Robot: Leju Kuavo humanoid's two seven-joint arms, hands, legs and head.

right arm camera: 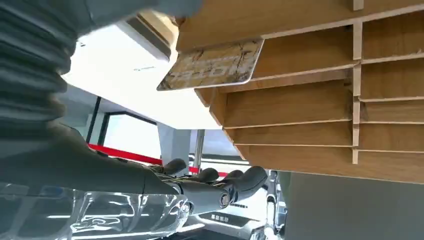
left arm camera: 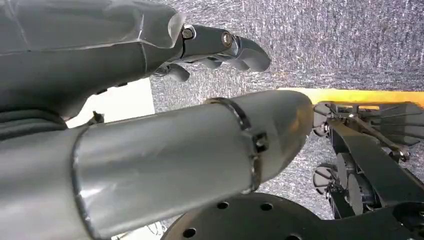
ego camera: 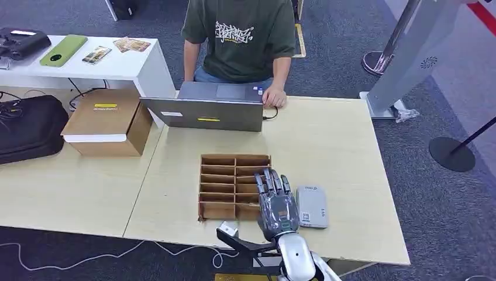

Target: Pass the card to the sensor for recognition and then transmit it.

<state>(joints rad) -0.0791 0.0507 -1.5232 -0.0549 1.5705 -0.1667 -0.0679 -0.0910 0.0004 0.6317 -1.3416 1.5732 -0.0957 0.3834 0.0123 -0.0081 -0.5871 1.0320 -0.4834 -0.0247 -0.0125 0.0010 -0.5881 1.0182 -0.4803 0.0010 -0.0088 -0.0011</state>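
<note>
Light wooden table (ego camera: 327, 146) spans the head view; a person in a dark green T-shirt (ego camera: 240, 38) sits at its far side with one hand (ego camera: 274, 98) on the table edge beside an open grey laptop (ego camera: 205, 108). White side table (ego camera: 117, 64) at far left carries a green case (ego camera: 63, 49) and some small cards. A black bag (ego camera: 29, 126) and a cardboard box (ego camera: 108, 120) sit on the adjoining table to the left.

Cardboard divided tray (ego camera: 225, 184), two columns of narrow slots, lies in the middle of the near table. Grey card reader (the sensor) (ego camera: 312, 206) lies flat just right of the tray.

Right hand (ego camera: 275, 202) is over the tray's near-right slots, between tray and sensor, fingers (ego camera: 270, 180) stretched forward and slightly apart. In the right wrist view the fingers (right arm camera: 220, 187) are extended with nothing between them. The card (right arm camera: 212, 70), marbled tan with pale lettering, sits tilted in one slot of the tray (right arm camera: 310, 105), one corner sticking out past the dividers; the hand is apart from it.

Left hand (left arm camera: 220, 47) hangs over grey carpet, fingers (left arm camera: 250, 52) extended, holding nothing.
</note>
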